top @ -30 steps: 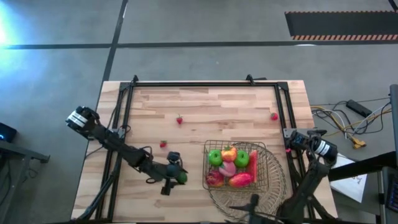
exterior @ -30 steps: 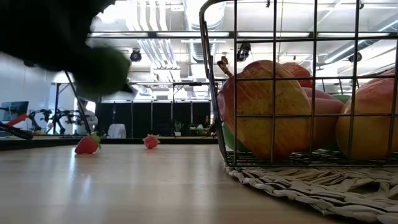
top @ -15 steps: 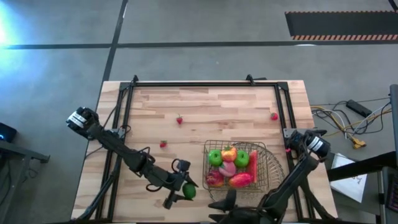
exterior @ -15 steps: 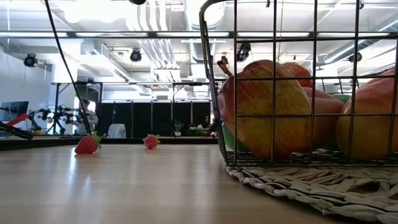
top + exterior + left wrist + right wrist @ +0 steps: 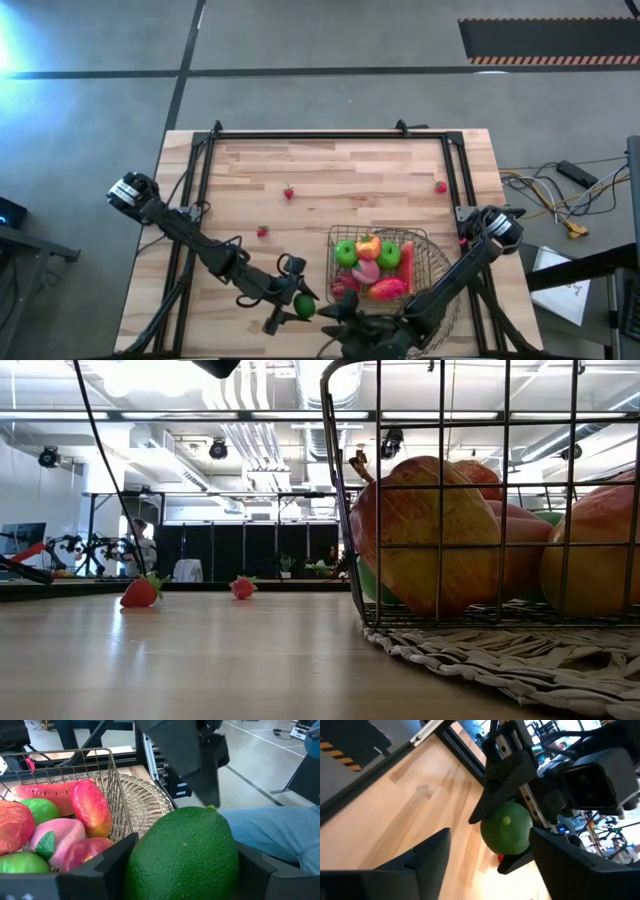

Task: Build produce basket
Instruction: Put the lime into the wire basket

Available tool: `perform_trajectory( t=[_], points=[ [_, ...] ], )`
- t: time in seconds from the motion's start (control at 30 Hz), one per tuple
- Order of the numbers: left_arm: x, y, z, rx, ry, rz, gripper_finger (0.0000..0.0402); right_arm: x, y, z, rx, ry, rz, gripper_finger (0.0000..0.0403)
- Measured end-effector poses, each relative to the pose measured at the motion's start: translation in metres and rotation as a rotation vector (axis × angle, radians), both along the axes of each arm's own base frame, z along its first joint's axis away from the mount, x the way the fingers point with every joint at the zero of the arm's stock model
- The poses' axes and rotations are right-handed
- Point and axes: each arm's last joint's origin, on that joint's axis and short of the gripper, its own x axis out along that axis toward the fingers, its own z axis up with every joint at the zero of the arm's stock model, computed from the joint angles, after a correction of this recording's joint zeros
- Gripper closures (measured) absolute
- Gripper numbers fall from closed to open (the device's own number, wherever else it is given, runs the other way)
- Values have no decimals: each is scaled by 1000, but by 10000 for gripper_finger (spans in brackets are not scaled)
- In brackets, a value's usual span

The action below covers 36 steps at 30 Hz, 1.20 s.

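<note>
The left end effector (image 5: pixel 297 305) hangs over the near edge of the light wooden tabletop (image 5: pixel 330 170), just beside the near left corner of the copper-coloured wire basket (image 5: pixel 425 262), and its two dark fingers (image 5: pixel 107 862) clasp a round, pebbly dark-green avocado-like fruit (image 5: pixel 182 852). The right wrist view shows the same green fruit pinched between those fingers, raised clear of the wood.

The right end effector (image 5: pixel 335 312) sits at the near edge too, right next to the fruit, with its fingers (image 5: pixel 427 852) spread wide apart and nothing between them; the green fruit lies just ahead of the gap.

The basket rests on a flat round woven straw mat (image 5: pixel 145 805) toward the near right corner of the tabletop. Inside it lie a green apple-like fruit (image 5: pixel 345 252), another green one (image 5: pixel 388 256), an orange-yellow piece (image 5: pixel 368 246), a pink piece (image 5: pixel 365 270), a red-orange mango-like piece (image 5: pixel 388 289), and a long red slice (image 5: pixel 406 262) along the right side.

Three small red strawberries remain loose on the tabletop: one (image 5: pixel 288 193) toward the far middle, one (image 5: pixel 262 231) nearer the centre left, and one (image 5: pixel 441 186) by the right edge.
</note>
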Motion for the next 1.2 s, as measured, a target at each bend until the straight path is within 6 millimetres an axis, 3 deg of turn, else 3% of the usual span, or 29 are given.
perform_trajectory(
  t=[0.23, 0.43, 0.8, 0.97, 1.2],
  points=[
    [2, 3, 0, -18, 8, 18, 167, 6, -7, 0, -189, 26, 53, 103],
    [3, 6, 0, -22, 10, 27, 167, 16, -20, 0, -307, 47, 67, 116],
    [4, 7, -1, -21, 12, 29, 166, 34, -43, -2, -322, 100, 140, 143],
    [4, 7, -1, -21, 12, 31, 166, 39, -46, -8, -320, 121, 182, 167],
    [4, 8, -2, -3, 16, 26, 166, 50, -46, -36, -340, 167, 143, 240]
  ],
)
